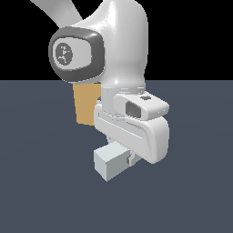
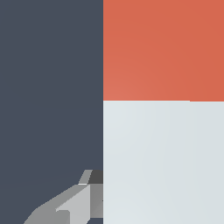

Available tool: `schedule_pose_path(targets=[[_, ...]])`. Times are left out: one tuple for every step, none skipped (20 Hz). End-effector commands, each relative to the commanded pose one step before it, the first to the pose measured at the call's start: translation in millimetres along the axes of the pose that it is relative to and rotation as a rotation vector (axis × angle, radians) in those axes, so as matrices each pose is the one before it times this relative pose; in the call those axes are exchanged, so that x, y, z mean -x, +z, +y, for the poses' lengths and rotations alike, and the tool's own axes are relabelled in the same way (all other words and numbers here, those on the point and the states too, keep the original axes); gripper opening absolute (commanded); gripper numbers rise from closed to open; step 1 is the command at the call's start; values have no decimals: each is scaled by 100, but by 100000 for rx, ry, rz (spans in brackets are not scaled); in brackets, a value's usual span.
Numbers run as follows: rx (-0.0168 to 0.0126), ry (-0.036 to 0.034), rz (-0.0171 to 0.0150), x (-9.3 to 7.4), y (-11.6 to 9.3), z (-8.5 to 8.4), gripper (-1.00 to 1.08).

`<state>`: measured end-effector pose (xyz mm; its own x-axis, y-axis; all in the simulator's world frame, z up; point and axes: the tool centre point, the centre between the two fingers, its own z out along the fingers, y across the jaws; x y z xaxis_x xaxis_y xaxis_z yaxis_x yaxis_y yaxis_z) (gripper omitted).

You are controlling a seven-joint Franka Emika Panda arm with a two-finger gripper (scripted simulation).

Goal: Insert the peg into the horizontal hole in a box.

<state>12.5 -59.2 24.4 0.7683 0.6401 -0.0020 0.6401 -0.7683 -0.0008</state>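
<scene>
The peg (image 1: pixel 110 162) lies under the hand with its pale grey-white end facing the exterior view; its red end is hidden there. In the wrist view the peg (image 2: pixel 164 162) fills one side, white near the fingers and red (image 2: pixel 164 50) farther off. My gripper (image 1: pixel 124 157) is shut on the white part; one finger (image 1: pixel 132 158) shows beside it, and one finger (image 2: pixel 81 203) touches the peg's edge in the wrist view. The tan box (image 1: pixel 85 104) stands behind the arm, toward the exterior view's left, largely covered. Its hole is not visible.
The white arm and hand (image 1: pixel 136 123) fill the middle of the exterior view. The dark blue-grey floor (image 1: pixel 41 182) spreads all around. Black background lies above the floor's far edge.
</scene>
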Motion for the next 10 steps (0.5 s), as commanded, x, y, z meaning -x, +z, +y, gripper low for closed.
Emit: schedule_pose_path(targets=[[93, -1498, 131, 6, -240, -345, -100], [1, -864, 2, 52, -93, -214, -100], [2, -1001, 2, 59, -107, -248, -100], [2, -1133, 2, 69, -122, -279, -100], [2, -1271, 3, 76, -136, -314, -100], [3, -1408, 3, 85, -151, -348, -100], [3, -1547, 3, 93, -166, -382, -100], [3, -1686, 3, 103, -181, -416, -100], [4, -1827, 3, 112, -196, -450, -100], [4, -1969, 3, 121, -212, -485, -100]])
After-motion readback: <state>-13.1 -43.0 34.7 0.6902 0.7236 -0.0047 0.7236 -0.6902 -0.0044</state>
